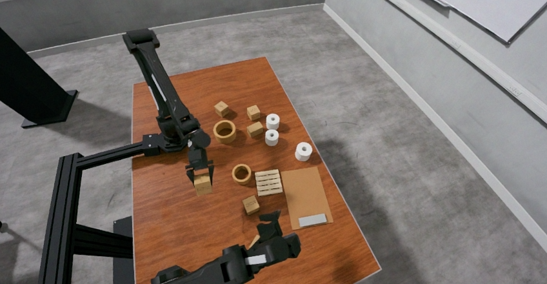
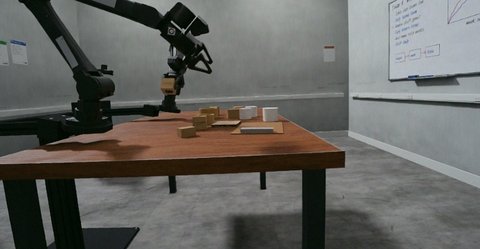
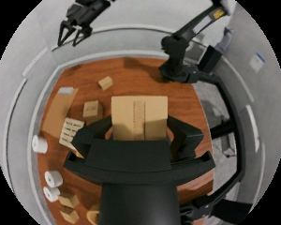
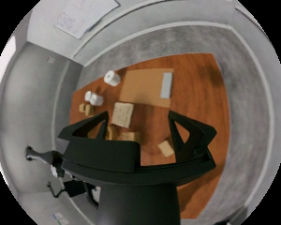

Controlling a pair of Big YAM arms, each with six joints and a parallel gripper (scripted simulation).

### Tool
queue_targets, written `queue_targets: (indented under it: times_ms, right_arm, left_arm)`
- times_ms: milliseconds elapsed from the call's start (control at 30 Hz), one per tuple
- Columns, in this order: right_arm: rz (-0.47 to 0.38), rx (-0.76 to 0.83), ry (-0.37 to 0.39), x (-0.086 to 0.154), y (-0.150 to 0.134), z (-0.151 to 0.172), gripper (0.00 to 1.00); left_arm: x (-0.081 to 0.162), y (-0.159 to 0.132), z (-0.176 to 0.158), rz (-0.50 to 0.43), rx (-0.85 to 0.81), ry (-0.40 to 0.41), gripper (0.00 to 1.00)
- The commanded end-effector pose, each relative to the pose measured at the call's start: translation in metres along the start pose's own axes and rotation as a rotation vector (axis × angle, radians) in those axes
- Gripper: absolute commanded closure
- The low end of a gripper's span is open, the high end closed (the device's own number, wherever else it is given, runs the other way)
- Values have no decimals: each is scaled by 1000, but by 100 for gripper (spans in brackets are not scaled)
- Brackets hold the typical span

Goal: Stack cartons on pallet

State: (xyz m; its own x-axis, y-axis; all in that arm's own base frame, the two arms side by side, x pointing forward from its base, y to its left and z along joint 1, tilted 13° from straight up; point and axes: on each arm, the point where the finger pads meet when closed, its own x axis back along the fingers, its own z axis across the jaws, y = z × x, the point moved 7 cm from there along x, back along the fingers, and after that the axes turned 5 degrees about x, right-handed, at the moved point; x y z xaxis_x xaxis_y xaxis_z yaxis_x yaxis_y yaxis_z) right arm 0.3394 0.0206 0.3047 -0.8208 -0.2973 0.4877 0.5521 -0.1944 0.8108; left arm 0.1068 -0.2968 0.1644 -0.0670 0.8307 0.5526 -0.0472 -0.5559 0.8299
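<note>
"At the left gripper (image 1: 200, 174) (image 2: 171, 78) (image 3: 139, 113): brown cube-shaped cardboard carton (image 1: 202, 184) (image 2: 167, 85) (image 3: 140, 118) gripped, held above the table, dark-marked face down. Where's the target?"

"Small square pale wooden pallet (image 1: 269, 182) (image 2: 226, 123) (image 3: 71, 132) (image 4: 123, 114): lower, farther out from the arm mounts. Small tan ring (image 1: 234, 177) stands between, slightly off the direct line. Should be cleared high."

"Right gripper (image 2: 211, 66) (image 3: 67, 43) (image 4: 139, 114)?"

"Open, nothing held. Nearer the pallet in the top view, but raised. Second brown carton (image 1: 251, 205) (image 2: 199, 122) (image 3: 92, 112) (image 4: 131, 137) sits just beside the pallet; contact with the column should be avoided. No carton stacked yet."
</note>
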Motion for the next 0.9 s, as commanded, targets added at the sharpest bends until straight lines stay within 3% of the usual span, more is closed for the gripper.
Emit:
queue_targets:
  times_ms: [0,167,300,633,867]
  right_arm:
    - [-15,197,-76,2,41,-5,0]
    - [-4,327,-261,-6,57,-29,0]
    - [-12,357,-329,-11,64,-35,0]
    - [-14,334,-348,-12,65,-38,0]
    - [-14,334,-348,-12,65,-38,0]
  left_arm:
    - [-17,-1,-21,75,47,-8,45]
    - [-50,-23,-59,258,71,65,45]
    - [-69,-43,-82,370,67,104,45]
    - [-91,-67,-107,499,39,139,45]
    - [-93,-64,-105,488,25,144,45]
